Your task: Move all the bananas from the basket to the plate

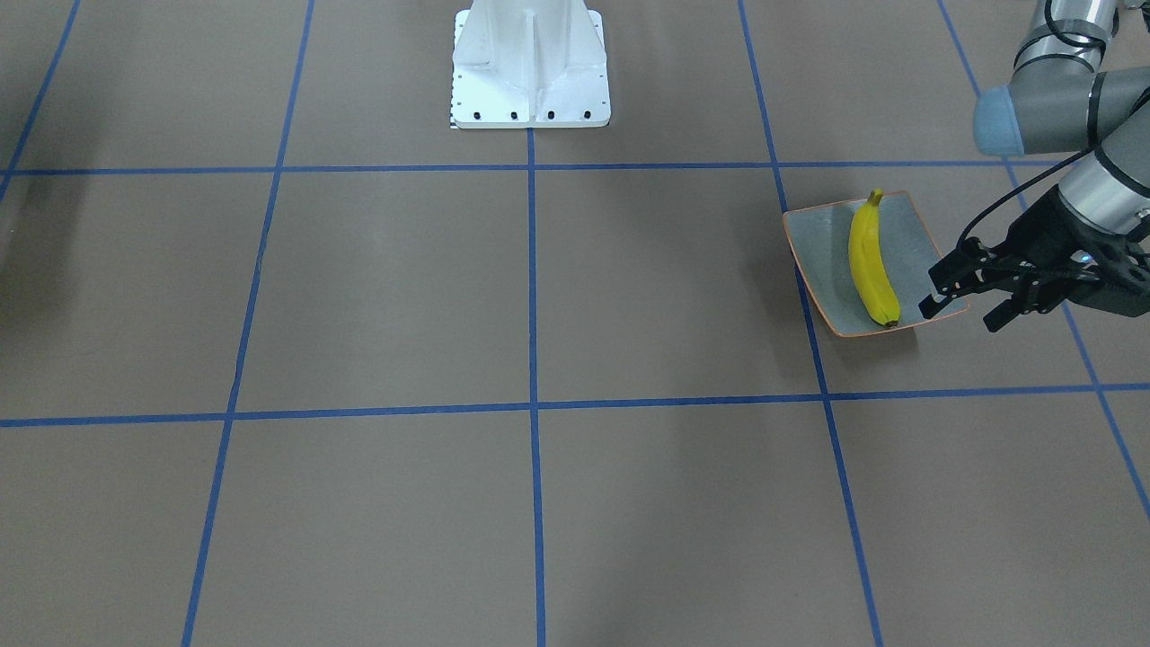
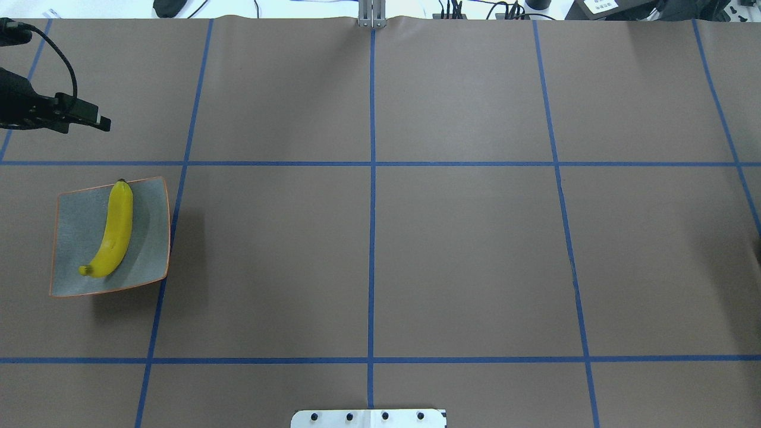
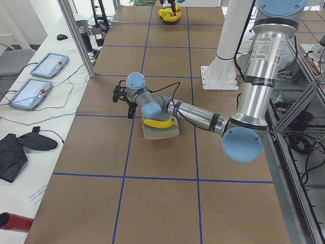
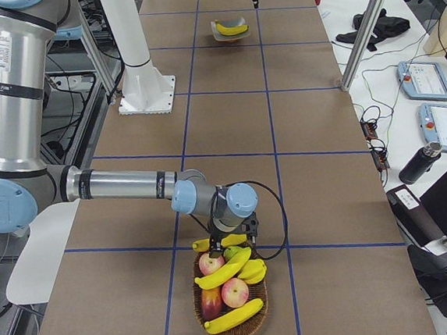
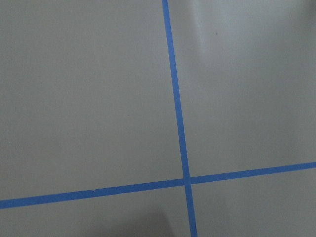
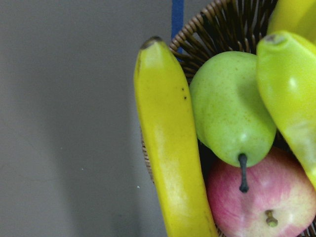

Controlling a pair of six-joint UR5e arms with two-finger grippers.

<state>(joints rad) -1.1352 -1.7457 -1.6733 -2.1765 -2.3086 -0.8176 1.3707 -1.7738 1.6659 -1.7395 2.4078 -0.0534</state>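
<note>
our left claw (image 1: pixel 961 316) hangs spread wide and empty, near the plate (image 1: pixel 907 235) but clear of it, and one banana (image 1: pixel 871 261) lies along that plate's middle. our right claw (image 4: pixel 243 228) hovers just over one end of the basket (image 4: pixel 236 332), and it is wide open. the wicker basket holds more bananas (image 6: pixel 168 163) heaped with a green pear (image 6: pixel 229 108) and red apples (image 4: pixel 234 292), one banana sticking out past the rim over the table (image 6: pixel 64 123).
</note>
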